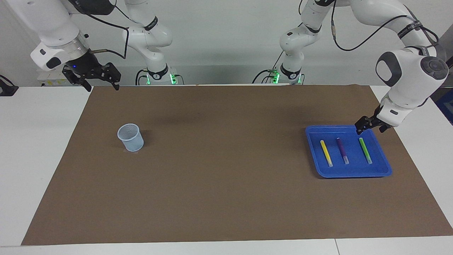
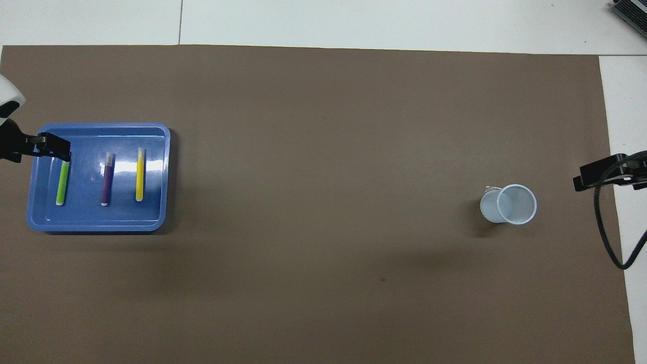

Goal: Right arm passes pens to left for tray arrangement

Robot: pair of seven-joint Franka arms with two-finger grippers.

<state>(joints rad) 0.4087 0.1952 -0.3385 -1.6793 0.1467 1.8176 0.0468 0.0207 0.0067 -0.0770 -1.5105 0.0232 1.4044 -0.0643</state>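
Now the left end effector (image 1: pixel 368 124), spread empty over the tray (image 1: pixel 382 166) rim, is rising well clear of that rim and the green pen (image 1: pixel 365 150)

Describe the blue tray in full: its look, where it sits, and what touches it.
The blue tray is a shallow, glossy plastic tray, roughly square with rounded corners and a raised rim. It lies flat on the brown mat toward the left arm's end of the table. Three pens lie in it side by side, apart from each other: yellow pen, purple pen and green pen. The left gripper hangs high above its left rim as seen from overhead, holding nothing.
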